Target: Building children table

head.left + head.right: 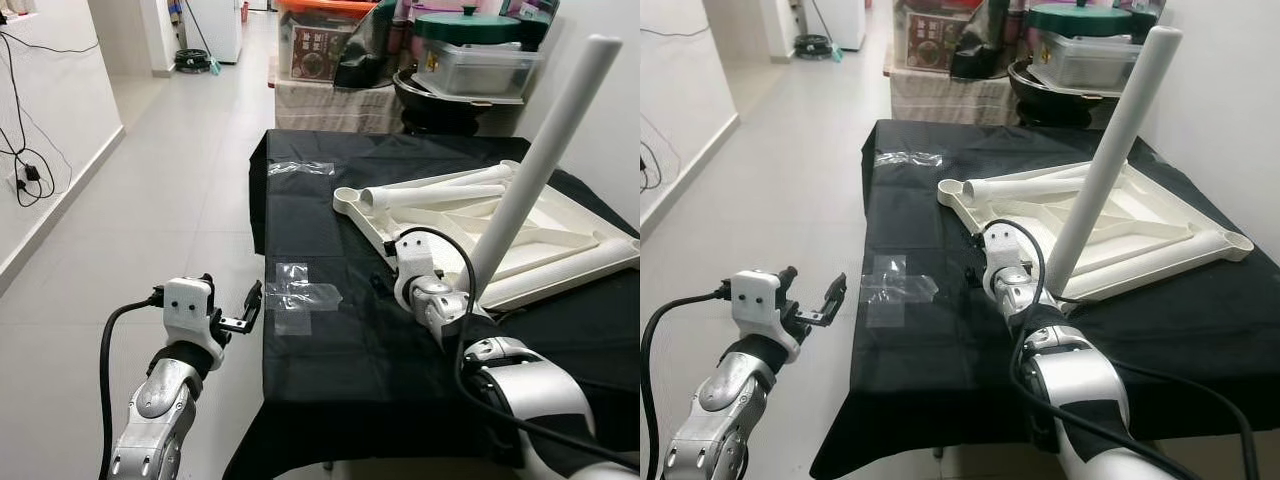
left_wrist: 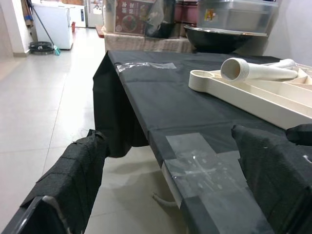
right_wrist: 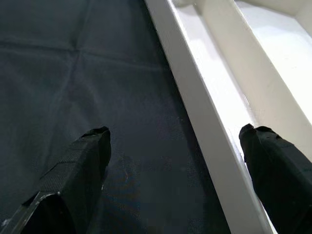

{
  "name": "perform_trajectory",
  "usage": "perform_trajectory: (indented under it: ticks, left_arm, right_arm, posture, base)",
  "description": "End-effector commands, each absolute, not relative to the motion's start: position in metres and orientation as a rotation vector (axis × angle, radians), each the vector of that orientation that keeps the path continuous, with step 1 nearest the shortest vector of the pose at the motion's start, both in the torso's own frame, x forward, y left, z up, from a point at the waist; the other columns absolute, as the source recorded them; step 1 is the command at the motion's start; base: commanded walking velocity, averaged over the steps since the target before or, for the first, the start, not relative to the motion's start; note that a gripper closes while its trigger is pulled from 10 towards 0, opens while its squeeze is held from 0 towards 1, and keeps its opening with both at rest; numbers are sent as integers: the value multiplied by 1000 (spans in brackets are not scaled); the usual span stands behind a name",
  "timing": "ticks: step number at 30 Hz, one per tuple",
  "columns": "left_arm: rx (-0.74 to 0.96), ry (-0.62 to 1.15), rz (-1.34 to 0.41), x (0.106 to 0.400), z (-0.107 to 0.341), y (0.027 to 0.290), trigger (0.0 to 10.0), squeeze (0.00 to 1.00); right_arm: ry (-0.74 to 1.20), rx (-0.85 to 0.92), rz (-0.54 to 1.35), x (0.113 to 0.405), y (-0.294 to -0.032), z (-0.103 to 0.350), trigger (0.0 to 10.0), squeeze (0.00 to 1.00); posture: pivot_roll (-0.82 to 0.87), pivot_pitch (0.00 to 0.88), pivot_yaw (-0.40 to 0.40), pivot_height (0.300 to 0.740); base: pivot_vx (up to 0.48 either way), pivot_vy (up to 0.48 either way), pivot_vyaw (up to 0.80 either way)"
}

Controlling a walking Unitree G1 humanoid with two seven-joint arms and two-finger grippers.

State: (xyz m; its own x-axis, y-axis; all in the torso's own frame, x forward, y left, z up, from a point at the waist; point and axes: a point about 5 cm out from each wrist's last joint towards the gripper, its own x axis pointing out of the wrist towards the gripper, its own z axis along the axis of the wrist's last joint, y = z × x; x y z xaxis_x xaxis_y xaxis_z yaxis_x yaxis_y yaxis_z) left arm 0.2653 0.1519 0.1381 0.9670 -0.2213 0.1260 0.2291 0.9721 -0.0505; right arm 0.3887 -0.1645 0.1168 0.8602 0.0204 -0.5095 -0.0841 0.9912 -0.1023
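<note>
A white children's table top (image 1: 560, 232) lies upside down on a table under a black cloth (image 1: 340, 370). One white leg (image 1: 545, 160) stands tilted from the top's near edge. Two more legs (image 1: 440, 192) lie across its underside, and another leg (image 1: 570, 275) lies along its near rim. My right gripper (image 3: 180, 161) is open low over the top's left rim (image 3: 209, 131), with one finger (image 3: 80, 165) above the cloth and the other above the inside. My left gripper (image 1: 240, 305) hangs open beyond the table's left edge, level with a clear tape patch (image 2: 204, 161).
A second tape patch (image 1: 300, 168) sits at the cloth's far left. Behind the table stand storage boxes (image 1: 320, 45), a black pan (image 1: 450, 100) and a lidded tub (image 1: 475, 65). Tiled floor (image 1: 170, 200) runs along the left, with wall cables (image 1: 25, 170).
</note>
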Motion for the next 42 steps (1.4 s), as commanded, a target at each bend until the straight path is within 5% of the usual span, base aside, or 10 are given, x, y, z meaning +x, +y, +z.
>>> perform_trajectory:
  ticks: [1,8,9,11,12,13,14,23,29,42]
  left_arm:
    - [-61,-100,-230,264,135,151,10000,0]
    - [-61,-92,-226,263,133,150,10000,0]
    - [-63,-90,-226,263,132,149,10000,0]
    - [-64,-89,-227,263,132,149,10000,0]
    - [-64,-86,-227,263,132,148,10000,0]
    - [-64,-86,-227,263,132,148,10000,0]
    - [-65,-84,-227,262,131,148,10000,0]
    - [-63,-78,-225,262,130,149,10000,0]
    - [-61,-65,-229,260,127,147,10000,0]
    - [-50,-45,-250,261,124,145,10000,0]
  right_arm:
    - [606,-116,111,383,-163,106,10000,0]
    - [671,-102,104,378,-174,100,10000,0]
    - [673,-97,109,377,-176,100,7451,0]
    - [674,-96,113,377,-177,100,7451,0]
    - [676,-97,125,377,-177,101,4039,0]
    - [676,-97,125,377,-177,101,4039,0]
    - [674,-98,134,378,-177,101,0,0]
    - [642,-214,260,381,-175,108,0,0]
    - [674,-572,524,375,-188,108,0,0]
    - [734,-792,773,352,-208,86,0,0]
  posture:
    - [168,0,-121,740]
    - [162,0,-129,740]
    - [161,0,-129,740]
    - [161,0,-129,740]
    - [159,0,-131,740]
    - [159,0,-131,740]
    - [156,0,-129,740]
    - [156,0,-132,740]
    - [138,0,-126,740]
    - [120,0,-112,740]
  base:
    - [0,0,0]
    - [0,0,0]
    - [0,0,0]
    - [0,0,0]
    - [0,0,0]
    - [0,0,0]
    - [0,0,0]
    - [0,0,0]
    - [0,0,0]
    - [0,0,0]
